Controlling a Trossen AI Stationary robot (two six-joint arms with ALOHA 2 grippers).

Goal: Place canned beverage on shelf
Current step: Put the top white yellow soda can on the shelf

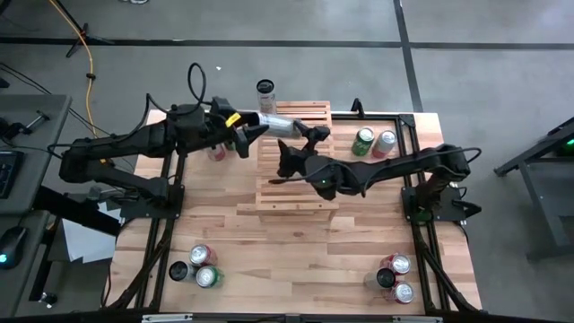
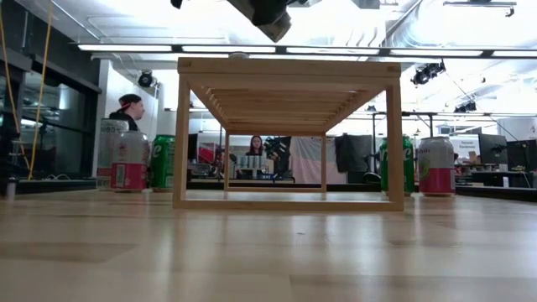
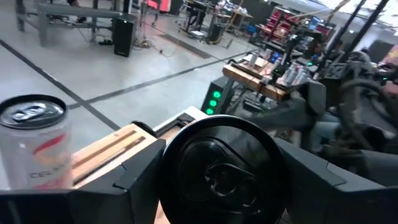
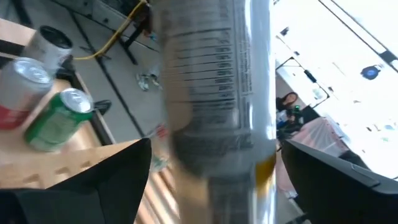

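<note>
A silver can (image 1: 285, 123) lies sideways above the wooden shelf (image 1: 296, 193), its top gripped by the left end effector (image 1: 244, 131). The right end effector (image 1: 305, 135) straddles it, fingers wide. The rigid, slippery can probably suits a mid-body grip.

Desk (image 1: 296, 242): wooden | centre-rear: slatted shelf (image 1: 291, 193) | can clusters (image 1: 199, 266) at all four corners

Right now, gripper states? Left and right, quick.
Left gripper: shut on the silver can, held lying on its side above the shelf.
Right gripper: open, fingers either side of that can.
</note>
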